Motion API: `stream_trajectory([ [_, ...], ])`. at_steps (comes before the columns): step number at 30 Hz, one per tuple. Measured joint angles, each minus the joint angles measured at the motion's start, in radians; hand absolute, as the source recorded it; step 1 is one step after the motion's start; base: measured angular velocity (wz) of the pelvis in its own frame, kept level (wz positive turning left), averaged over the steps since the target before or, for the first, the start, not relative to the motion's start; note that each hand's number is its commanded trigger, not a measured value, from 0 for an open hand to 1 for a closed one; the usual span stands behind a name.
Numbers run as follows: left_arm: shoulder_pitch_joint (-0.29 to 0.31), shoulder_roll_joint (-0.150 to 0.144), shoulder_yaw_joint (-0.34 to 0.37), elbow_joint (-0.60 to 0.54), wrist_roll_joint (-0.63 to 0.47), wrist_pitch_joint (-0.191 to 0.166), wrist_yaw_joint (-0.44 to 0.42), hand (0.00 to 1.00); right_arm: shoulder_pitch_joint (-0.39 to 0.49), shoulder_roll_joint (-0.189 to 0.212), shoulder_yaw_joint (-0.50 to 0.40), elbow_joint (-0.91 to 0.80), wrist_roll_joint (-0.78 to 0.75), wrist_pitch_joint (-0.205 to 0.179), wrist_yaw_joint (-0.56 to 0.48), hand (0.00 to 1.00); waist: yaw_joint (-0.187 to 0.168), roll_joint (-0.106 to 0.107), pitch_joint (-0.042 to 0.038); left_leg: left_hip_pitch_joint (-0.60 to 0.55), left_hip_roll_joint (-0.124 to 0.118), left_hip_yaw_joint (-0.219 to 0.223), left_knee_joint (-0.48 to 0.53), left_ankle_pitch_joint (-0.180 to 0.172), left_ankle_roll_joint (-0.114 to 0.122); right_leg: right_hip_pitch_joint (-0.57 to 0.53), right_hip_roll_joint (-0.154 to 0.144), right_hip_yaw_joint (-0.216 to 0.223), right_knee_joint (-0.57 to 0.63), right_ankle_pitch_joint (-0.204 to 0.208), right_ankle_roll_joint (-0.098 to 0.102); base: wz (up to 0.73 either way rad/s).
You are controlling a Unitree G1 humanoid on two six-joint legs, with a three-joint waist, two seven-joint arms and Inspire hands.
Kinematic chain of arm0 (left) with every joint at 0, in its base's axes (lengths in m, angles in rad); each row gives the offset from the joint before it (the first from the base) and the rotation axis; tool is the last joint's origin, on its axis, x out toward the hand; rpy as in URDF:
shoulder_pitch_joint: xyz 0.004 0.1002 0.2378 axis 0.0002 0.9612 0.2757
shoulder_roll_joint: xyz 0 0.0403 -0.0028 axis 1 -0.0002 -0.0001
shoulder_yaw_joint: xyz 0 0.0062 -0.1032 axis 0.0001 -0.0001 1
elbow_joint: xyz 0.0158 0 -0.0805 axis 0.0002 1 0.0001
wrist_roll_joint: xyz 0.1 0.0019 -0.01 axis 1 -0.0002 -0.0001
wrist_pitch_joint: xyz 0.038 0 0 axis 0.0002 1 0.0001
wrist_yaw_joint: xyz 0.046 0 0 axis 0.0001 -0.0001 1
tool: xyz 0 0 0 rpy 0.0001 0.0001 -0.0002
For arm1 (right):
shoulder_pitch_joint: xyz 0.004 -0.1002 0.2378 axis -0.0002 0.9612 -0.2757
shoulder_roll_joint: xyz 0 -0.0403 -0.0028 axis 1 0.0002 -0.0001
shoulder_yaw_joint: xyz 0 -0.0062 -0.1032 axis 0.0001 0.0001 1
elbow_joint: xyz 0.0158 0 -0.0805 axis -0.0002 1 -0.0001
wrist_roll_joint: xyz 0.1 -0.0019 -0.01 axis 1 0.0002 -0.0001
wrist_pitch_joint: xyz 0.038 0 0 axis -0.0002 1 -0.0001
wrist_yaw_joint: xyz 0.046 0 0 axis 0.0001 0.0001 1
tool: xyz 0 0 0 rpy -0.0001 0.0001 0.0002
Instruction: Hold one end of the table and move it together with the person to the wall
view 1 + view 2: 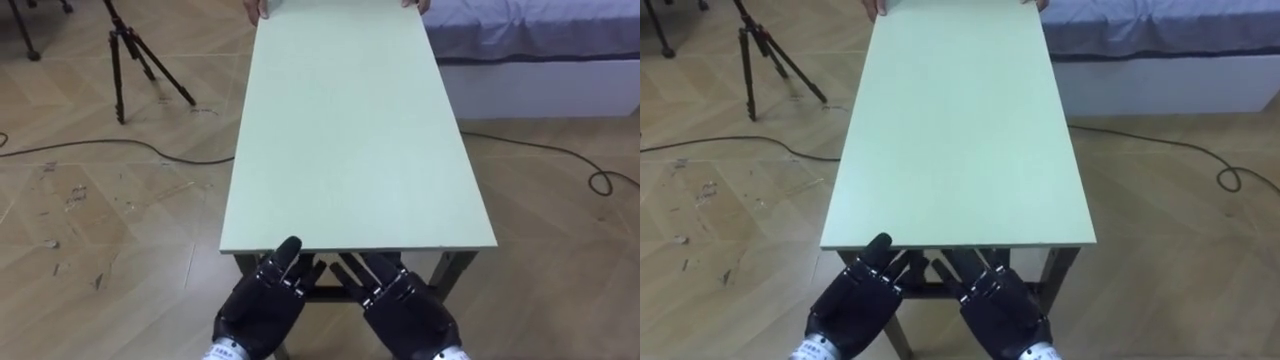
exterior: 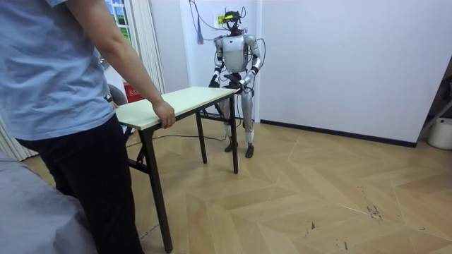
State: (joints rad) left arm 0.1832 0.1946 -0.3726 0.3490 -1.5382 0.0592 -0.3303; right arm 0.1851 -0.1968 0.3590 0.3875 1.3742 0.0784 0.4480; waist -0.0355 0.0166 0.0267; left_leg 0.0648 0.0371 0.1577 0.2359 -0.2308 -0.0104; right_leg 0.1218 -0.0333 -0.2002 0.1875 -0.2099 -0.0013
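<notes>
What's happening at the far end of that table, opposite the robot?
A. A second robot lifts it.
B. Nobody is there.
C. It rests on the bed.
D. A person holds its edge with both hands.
D: a person stands at the far end of the table, with the person's hand gripping its edge in the room view.

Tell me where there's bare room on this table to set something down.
The whole table top is bare, from the person's hands at the far edge to the near edge. Crowded just below it: left hand, right hand and table frame.
</notes>
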Motion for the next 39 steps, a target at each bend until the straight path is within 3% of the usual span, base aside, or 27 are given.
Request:
stream_trajectory([
  [6,-0.074,-0.009,0.046,0.096,0.004,0.026,0.045,0.00,-0.038,0.021,-0.060,0.008,0.043,0.009,-0.112,0.00,0.003,-0.002,0.0005,0.003,-0.002,0.002,-0.002,0.003,0.001,0.000,-0.001,0.001,0.001,0.001,-0.001,0.01],
  [16,-0.119,-0.030,0.062,0.162,0.003,0.047,0.099,0.00,-0.076,0.043,-0.117,0.017,0.148,-0.009,-0.216,0.00,0.004,-0.004,-0.0004,0.010,-0.001,0.002,-0.011,0.006,-0.001,0.003,0.000,0.000,0.000,0.001,-0.002,0.00],
  [29,-0.127,-0.099,0.174,0.181,-0.001,0.120,0.147,0.00,-0.100,0.069,-0.207,0.033,0.200,-0.006,-0.287,0.00,0.007,-0.009,-0.0020,0.018,-0.004,0.003,-0.031,0.017,-0.002,-0.006,-0.001,0.004,-0.002,0.002,-0.003,0.00],
  [35,-0.127,-0.100,0.177,0.181,-0.037,0.131,0.153,0.00,-0.102,0.076,-0.223,0.032,0.201,0.011,-0.294,0.00,0.007,-0.009,-0.0042,0.018,-0.004,0.003,-0.031,0.017,-0.002,-0.006,-0.001,0.004,-0.001,0.002,-0.003,0.00],
  [39,-0.127,-0.116,0.194,0.181,-0.046,0.133,0.156,0.00,-0.102,0.082,-0.225,0.033,0.200,0.010,-0.295,0.00,0.007,-0.010,-0.0054,0.017,-0.004,0.003,-0.031,0.017,-0.002,-0.007,-0.001,0.003,-0.001,0.002,-0.003,0.00],
])
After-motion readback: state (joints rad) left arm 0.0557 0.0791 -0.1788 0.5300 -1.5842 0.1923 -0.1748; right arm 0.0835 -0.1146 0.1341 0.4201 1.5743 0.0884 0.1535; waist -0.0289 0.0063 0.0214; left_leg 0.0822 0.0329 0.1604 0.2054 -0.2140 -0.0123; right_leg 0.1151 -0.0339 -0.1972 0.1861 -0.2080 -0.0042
